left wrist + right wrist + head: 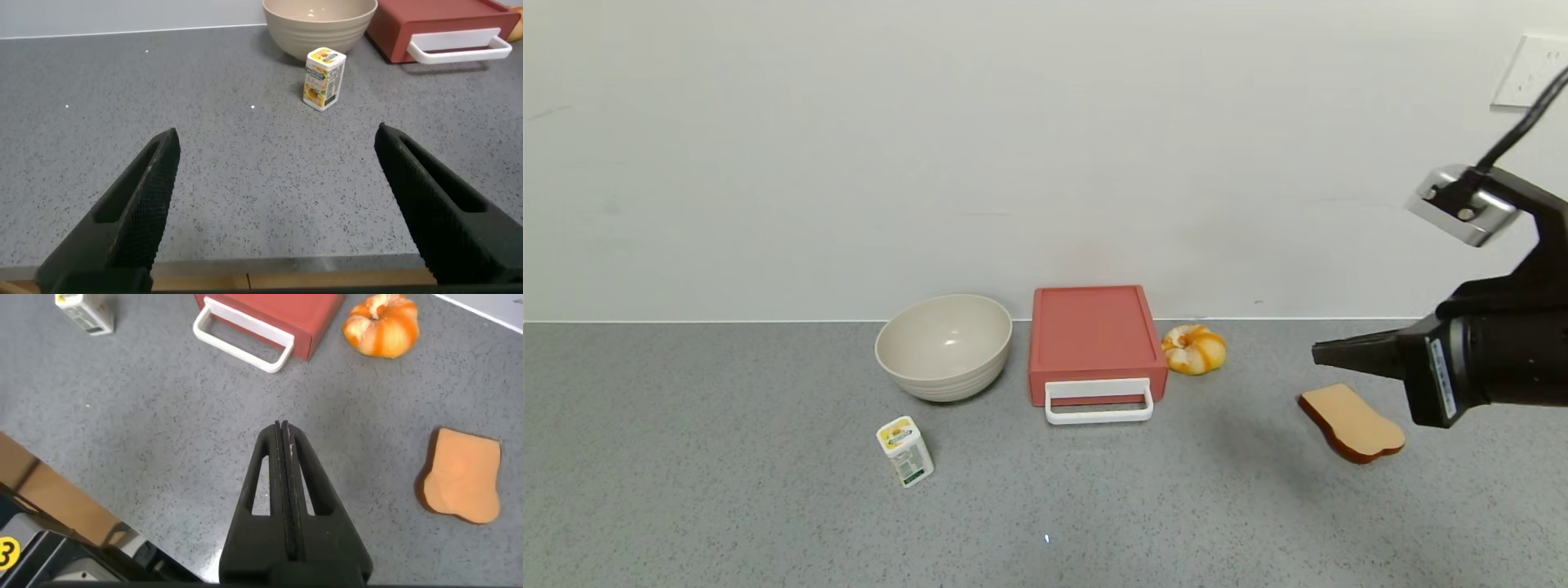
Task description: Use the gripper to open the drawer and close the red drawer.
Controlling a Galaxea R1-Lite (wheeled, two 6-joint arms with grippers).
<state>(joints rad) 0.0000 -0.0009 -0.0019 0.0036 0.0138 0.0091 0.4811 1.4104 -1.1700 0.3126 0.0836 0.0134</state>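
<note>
The salmon-red drawer (1094, 335) stands at the back of the grey counter, against the wall, with its tray pushed in and its white loop handle (1098, 403) facing me. It also shows in the right wrist view (278, 314) and the left wrist view (441, 24). My right gripper (1319, 353) hovers above the counter to the right of the drawer, pointing left, jaws shut and empty (282, 429). My left gripper (278, 155) is open and empty, low near the counter's front edge, out of the head view.
A beige bowl (943, 347) sits left of the drawer. A small yellow-topped carton (905, 451) lies in front of the bowl. An orange pumpkin-like toy (1194, 349) is right of the drawer. A bread slice (1352, 423) lies under the right arm.
</note>
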